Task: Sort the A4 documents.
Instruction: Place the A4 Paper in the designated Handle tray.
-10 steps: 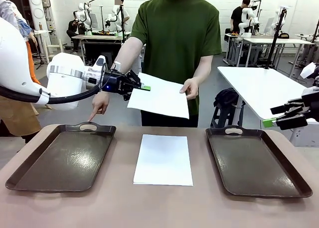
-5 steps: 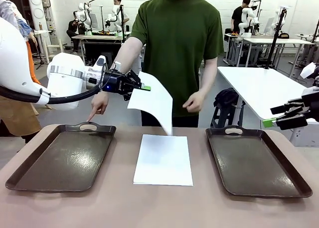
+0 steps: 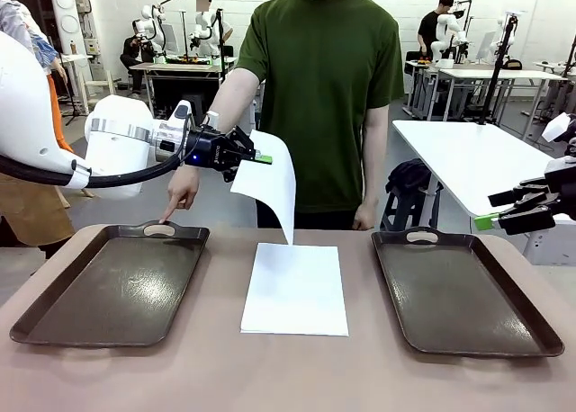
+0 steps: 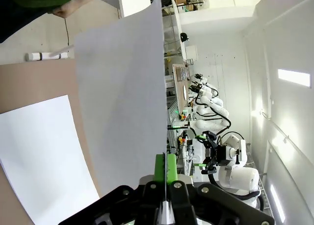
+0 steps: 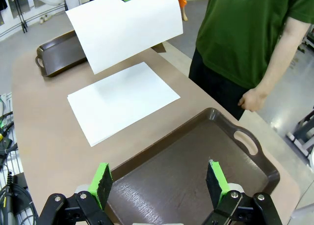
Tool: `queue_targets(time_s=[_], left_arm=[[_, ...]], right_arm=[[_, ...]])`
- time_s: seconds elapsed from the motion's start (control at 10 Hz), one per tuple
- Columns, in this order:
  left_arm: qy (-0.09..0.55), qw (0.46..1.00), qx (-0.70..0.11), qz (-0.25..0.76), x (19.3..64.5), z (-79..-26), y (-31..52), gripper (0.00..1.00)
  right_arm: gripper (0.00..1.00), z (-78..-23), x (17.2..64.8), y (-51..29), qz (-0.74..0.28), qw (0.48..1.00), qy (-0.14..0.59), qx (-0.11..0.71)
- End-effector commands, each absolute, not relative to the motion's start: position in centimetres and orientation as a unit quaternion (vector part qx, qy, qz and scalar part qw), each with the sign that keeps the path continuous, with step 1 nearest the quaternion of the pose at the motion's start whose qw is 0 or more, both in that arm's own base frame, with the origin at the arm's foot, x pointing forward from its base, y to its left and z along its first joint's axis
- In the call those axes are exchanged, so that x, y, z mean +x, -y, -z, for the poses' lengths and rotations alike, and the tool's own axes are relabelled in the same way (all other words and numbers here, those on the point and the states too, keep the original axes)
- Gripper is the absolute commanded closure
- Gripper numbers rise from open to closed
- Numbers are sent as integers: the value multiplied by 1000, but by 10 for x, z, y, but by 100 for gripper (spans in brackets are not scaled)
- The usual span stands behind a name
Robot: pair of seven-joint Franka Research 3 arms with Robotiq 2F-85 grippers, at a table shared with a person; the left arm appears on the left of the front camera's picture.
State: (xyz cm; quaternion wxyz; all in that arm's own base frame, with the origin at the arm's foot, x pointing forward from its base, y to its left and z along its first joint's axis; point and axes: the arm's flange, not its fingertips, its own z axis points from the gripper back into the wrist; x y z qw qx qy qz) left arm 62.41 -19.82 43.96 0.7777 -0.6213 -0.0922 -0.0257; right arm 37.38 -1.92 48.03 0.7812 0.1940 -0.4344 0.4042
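Our left gripper (image 3: 262, 159) pinches the sheet (image 3: 274, 194) by one edge; its length hangs downward. The left tray (image 3: 108, 286) lies below, leftward.

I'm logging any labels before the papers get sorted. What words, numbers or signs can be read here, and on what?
No text can be read in these pictures.
Held sheet, pinched in the left claw: blank on the sides that show.
Sheet on the table: blank.
Left tray and right tray: no label.
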Motion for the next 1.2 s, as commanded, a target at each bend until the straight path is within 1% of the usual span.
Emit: queue_targets(time_s=[0.0, 0.1, 0.2, 0.3, 0.4, 0.5, 0.9, 1.1], left_arm=[[92, 778, -621, 26, 624, -440, 198, 99], [77, 807, -581, 78, 620, -451, 191, 99], [37, 827, -551, 105, 609, -464, 183, 99], [29, 843, -527, 104, 594, -471, 170, 99], [26, 877, -475, 75, 577, -470, 155, 99], [23, 896, -441, 50, 562, -463, 135, 99], [16, 905, -425, 12, 532, -425, 78, 99], [21, 917, -399, -3, 531, -416, 50, 99]], right_arm=[[0, -477, 378, 19, -408, 774, 442, 198], [0, -477, 378, 19, -408, 774, 442, 198], [0, -477, 378, 19, -408, 774, 442, 198], [0, -477, 378, 19, -408, 774, 442, 198], [0, -477, 378, 19, -408, 774, 442, 198], [0, -477, 378, 19, -408, 774, 442, 198], [0, -477, 378, 19, -408, 774, 442, 198], [0, -477, 378, 19, -408, 774, 442, 198]])
